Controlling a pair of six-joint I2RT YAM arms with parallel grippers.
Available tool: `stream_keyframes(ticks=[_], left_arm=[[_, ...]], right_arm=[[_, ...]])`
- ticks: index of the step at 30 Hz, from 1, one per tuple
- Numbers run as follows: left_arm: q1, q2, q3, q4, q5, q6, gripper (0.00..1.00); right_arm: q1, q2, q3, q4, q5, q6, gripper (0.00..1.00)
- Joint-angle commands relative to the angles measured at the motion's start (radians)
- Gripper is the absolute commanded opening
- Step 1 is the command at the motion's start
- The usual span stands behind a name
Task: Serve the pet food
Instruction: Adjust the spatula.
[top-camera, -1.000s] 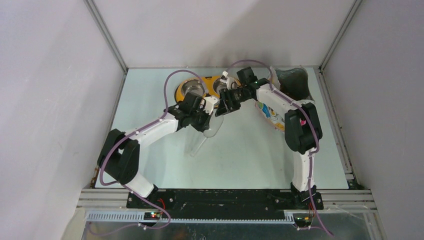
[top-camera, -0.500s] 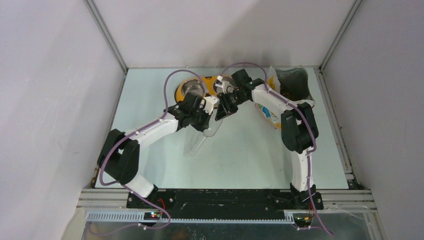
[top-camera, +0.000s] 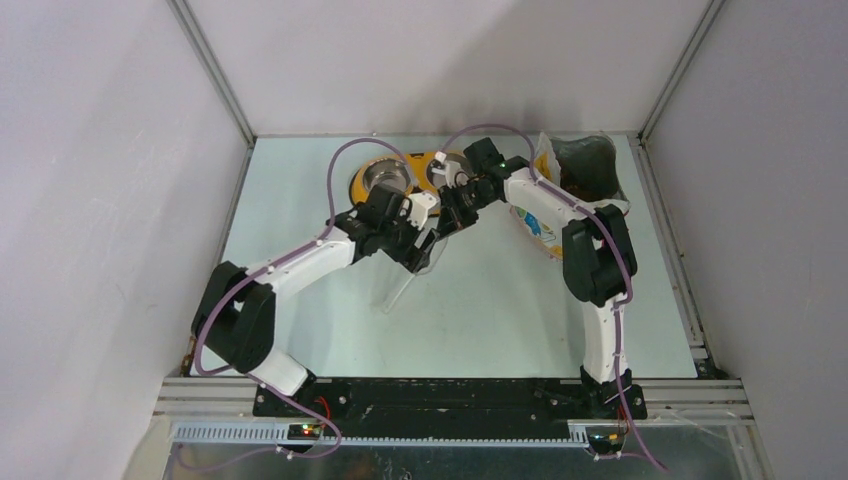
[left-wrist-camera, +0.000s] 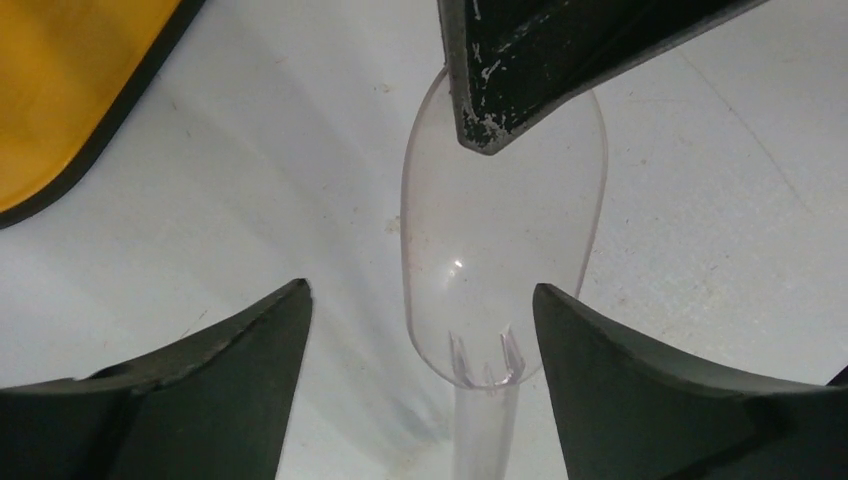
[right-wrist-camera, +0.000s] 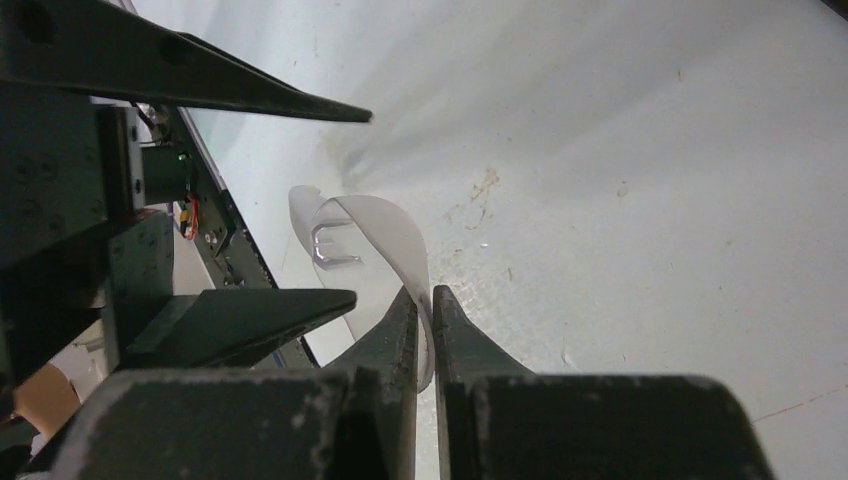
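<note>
The clear plastic scoop (top-camera: 402, 280) is held up above mid-table, its bowl (left-wrist-camera: 500, 230) toward the far side and its handle toward me. My left gripper (left-wrist-camera: 420, 292) stands open, one finger on each side of the bowl's base, touching nothing. My right gripper (right-wrist-camera: 425, 295) is shut on the thin rim of the scoop's bowl (right-wrist-camera: 385, 235). From above, the left gripper (top-camera: 420, 250) and the right gripper (top-camera: 446, 220) meet tip to tip. The foil bag (top-camera: 590, 160) of pet food stands open at the back right, with dark brown kibble (top-camera: 574, 184) dimly showing inside.
The yellow double bowl (top-camera: 358, 186) with steel cups sits at the back, just beyond both grippers; its edge (left-wrist-camera: 70, 90) shows in the left wrist view. The right arm's forearm crosses in front of the bag. Grey walls close in the table on three sides.
My left gripper has opened and let go of the scoop. My right gripper has moved onto the scoop's bowl and shut on its rim.
</note>
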Motion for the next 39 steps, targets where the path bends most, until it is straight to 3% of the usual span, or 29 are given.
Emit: stream_keyframes(ticks=[1, 3, 6, 10, 14, 24, 32, 36, 39], left_arm=[[0.003, -0.109, 0.021, 0.007, -0.036, 0.028, 0.90], [0.033, -0.161, 0.019, 0.010, -0.013, 0.033, 0.99], [0.123, -0.224, 0.020, 0.014, 0.080, 0.023, 1.00], [0.201, -0.266, -0.011, 0.031, 0.318, 0.001, 1.00], [0.219, -0.242, -0.046, 0.050, 0.474, -0.014, 1.00], [0.228, -0.217, -0.033, 0.041, 0.698, -0.041, 1.00], [0.253, -0.093, 0.128, -0.052, 0.898, -0.091, 1.00], [0.256, -0.049, 0.123, 0.147, 0.940, -0.328, 1.00], [0.268, -0.071, -0.007, 0.518, 0.928, -0.622, 1.00]], right_arm=[[-0.020, -0.021, 0.041, 0.006, -0.004, 0.003, 0.00], [-0.035, -0.035, 0.036, 0.012, -0.010, 0.008, 0.00], [-0.062, -0.064, 0.026, 0.026, -0.026, 0.020, 0.00], [-0.094, -0.126, 0.006, 0.054, -0.059, 0.027, 0.00], [-0.121, -0.234, -0.029, 0.089, -0.079, 0.026, 0.00], [-0.211, -0.465, -0.142, 0.193, -0.140, 0.001, 0.00], [-0.270, -0.540, -0.260, 0.374, -0.214, 0.086, 0.00], [-0.294, -0.598, -0.320, 0.470, -0.192, 0.136, 0.00], [-0.322, -0.651, -0.366, 0.552, -0.179, 0.189, 0.00]])
